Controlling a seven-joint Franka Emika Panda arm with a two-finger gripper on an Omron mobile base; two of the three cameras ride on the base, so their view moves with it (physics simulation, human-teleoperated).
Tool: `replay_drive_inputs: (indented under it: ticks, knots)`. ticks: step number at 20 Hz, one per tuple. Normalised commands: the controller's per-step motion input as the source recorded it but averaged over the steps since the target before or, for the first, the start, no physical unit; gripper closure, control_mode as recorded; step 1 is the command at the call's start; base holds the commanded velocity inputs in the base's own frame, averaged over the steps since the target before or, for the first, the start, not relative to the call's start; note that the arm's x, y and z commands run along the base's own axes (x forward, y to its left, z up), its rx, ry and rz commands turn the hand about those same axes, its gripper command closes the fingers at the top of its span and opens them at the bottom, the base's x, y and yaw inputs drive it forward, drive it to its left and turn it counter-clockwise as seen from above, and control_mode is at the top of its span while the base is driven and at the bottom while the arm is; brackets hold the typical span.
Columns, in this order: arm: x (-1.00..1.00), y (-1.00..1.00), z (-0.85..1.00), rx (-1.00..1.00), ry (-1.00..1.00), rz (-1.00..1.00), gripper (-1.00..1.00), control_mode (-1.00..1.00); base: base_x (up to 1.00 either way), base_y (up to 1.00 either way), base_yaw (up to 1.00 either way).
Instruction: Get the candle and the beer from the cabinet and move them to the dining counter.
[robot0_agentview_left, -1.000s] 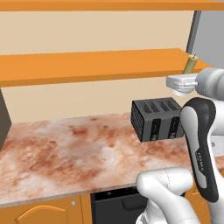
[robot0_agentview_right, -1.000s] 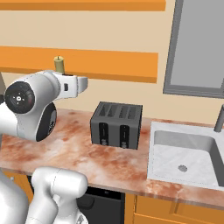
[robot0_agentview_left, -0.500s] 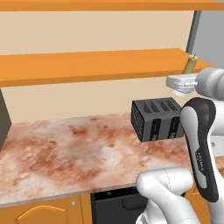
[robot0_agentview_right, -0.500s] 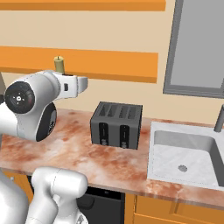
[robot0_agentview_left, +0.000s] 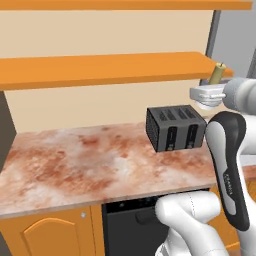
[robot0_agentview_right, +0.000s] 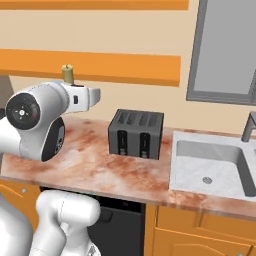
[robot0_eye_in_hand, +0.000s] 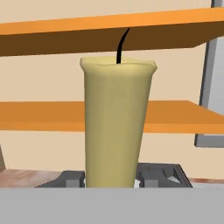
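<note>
From my seat the claw (robot0_agentview_left: 212, 95) is clamped on the candle (robot0_eye_in_hand: 117, 124), which stands upright right in front of the hand camera, wick up. It's hanging above the toaster (robot0_agentview_left: 176, 127) on the counter (robot0_agentview_left: 75, 160), just in front of the cabinet (robot0_agentview_left: 100, 69) shelf. Next is backing straight away.

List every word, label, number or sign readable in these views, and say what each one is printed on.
None can be read.
Candle: plain wax, no label.
Toaster: unmarked black housing.
Shelves: bare orange boards.
Robot arm: a faint mark on the dark link, too small to read.
</note>
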Motion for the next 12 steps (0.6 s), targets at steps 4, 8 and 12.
replay_drive_inputs:
  ticks: [4,8,12]
  knots:
    - [0.0,0.0,0.0,0.0,0.0,0.0,1.0,1.0,-0.54,-0.04,0.0]
    - [0.0,0.0,0.0,0.0,0.0,0.0,1.0,1.0,-0.45,-0.07,0.05]
    - [0.0,0.0,0.0,0.0,0.0,0.0,1.0,1.0,-0.27,-0.02,0.66]
